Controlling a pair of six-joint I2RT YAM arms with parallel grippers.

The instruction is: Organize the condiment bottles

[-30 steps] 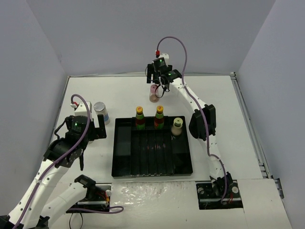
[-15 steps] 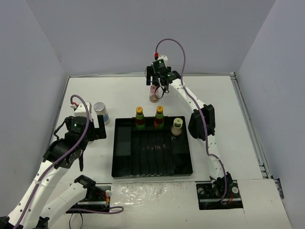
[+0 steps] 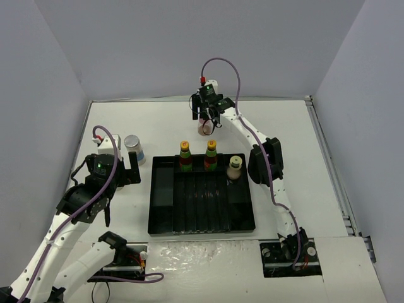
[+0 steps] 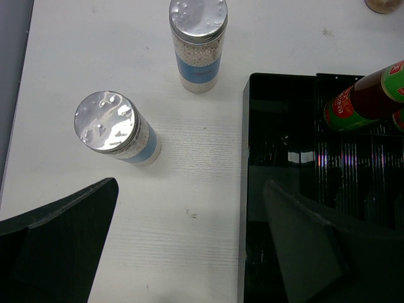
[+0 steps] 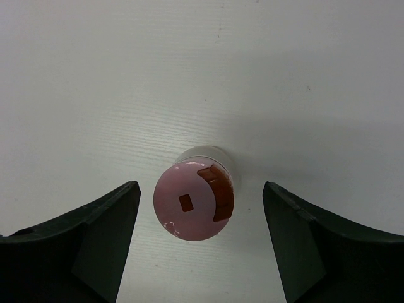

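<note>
Pink-capped bottle (image 5: 196, 208) upright on the white table (image 3: 284, 139) beyond the black tray (image 3: 161, 202), flanked by the wide-spread fingers of the right gripper (image 5: 199, 189), neither touching; two orange-capped bottles (image 3: 184, 156) (image 3: 211, 155) and the yellow-green-capped one (image 3: 234, 167) along the tray's far edge; two silver-lidded shakers (image 4: 115, 128) (image 4: 198, 41) standing left of the tray, near the left gripper (image 4: 189, 186), likewise spread, holding nothing

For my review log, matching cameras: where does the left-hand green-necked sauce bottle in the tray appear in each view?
Top external: the left green-necked bottle stands at the far end of the black tray, left of its twin.
Left wrist: the bottle is at the right edge, seen slanted over the tray.
Right wrist: not in it.
Shared landmark: the black tray, seen in the top and left wrist views.
</note>
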